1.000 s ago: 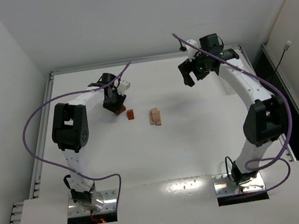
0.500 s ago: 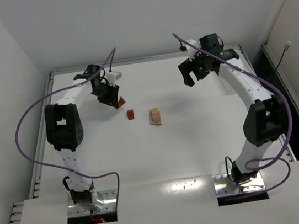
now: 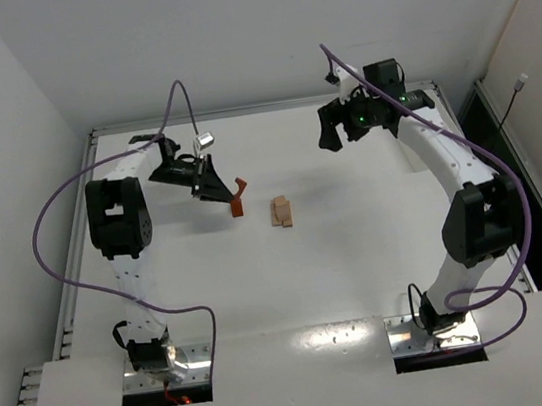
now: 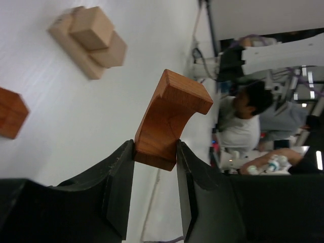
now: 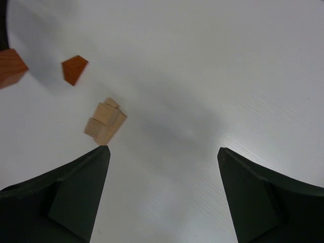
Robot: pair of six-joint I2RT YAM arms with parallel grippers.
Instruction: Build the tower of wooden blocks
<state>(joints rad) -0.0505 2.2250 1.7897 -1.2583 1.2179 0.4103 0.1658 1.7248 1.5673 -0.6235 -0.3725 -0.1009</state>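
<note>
My left gripper [image 4: 155, 148] [image 3: 227, 191] is shut on a reddish-brown notched block [image 4: 169, 119] [image 3: 239, 184], lifted off the table and tilted sideways. A reddish-brown cube [image 3: 236, 208] [image 4: 10, 111] [image 5: 74, 69] lies on the table just below it. To the right of the cube stands a small stack of pale tan blocks [image 3: 281, 212] [image 4: 88, 40] [image 5: 105, 122]. My right gripper [image 5: 163, 151] [image 3: 335, 133] hangs open and empty over the table at the back right, well away from the blocks.
The white table [image 3: 339, 254] is bounded by a raised rim [image 3: 268, 107] at the back and white walls on the left and behind. A dark gap [image 3: 516, 148] runs along the right side.
My left gripper has lifted the notched block off the table and swung it right, turning sideways, to above the cube. The right gripper has turned slightly and stays open.
</note>
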